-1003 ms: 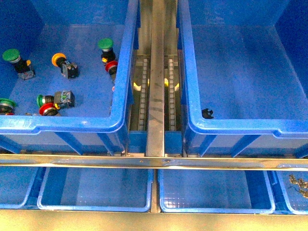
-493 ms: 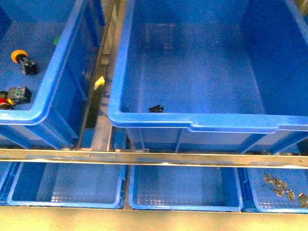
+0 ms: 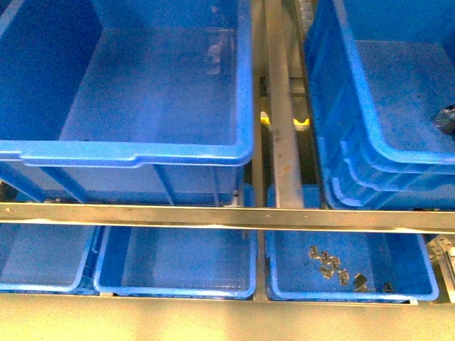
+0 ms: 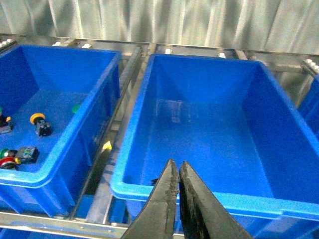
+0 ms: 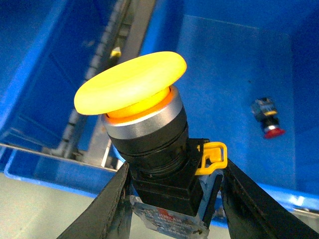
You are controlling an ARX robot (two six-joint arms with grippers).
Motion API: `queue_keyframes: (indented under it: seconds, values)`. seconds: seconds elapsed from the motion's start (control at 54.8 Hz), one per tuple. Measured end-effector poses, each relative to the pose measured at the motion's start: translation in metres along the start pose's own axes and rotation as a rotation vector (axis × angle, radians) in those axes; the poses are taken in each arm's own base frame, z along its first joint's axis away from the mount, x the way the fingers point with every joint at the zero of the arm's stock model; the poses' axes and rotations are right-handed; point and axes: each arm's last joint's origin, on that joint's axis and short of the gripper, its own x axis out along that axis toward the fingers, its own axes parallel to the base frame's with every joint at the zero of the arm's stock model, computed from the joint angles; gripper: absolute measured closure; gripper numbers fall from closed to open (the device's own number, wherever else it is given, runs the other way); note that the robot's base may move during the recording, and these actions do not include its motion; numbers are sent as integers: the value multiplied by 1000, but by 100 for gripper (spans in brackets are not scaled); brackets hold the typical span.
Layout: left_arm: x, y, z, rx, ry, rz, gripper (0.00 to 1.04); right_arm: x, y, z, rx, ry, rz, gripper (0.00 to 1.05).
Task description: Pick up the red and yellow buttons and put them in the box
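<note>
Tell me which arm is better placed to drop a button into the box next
Right. The right gripper is shut on a yellow button, above a blue box that holds a red button. The left gripper is shut and holds nothing.

Blue bins (image 3: 142, 153) on metal rack (image 3: 227, 217)

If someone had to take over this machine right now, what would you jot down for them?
Right gripper: shut on a yellow button, carried above a blue bin that already holds a red button.
Left gripper: shut, holding nothing, hanging at the near rim of the middle bin.
Source bin, to the left of that one: an orange-yellow button, a red one and green ones.
Done: apparently one red delivered.
Left: drop the yellow, fetch the remaining red and yellow; leave the green.
</note>
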Motion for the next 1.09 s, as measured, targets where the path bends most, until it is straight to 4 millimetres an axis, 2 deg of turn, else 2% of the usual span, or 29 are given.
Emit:
queue_keyframes:
  seconds: [0.237,0.365,0.876,1.095]
  values:
    - [-4,0,0,0,-4,0,102,0,3,2,11,-15,8,63]
    - [-14,0,-4,0,16,-4,102,0,4,2,12,-17,-2,63]
    - [-14,0,-4,2,13,0,102,-2,8,1,11,-7,16,63]
    - [-14,0,-4,2,14,0,64,-1,9,1,15,-3,18,63]
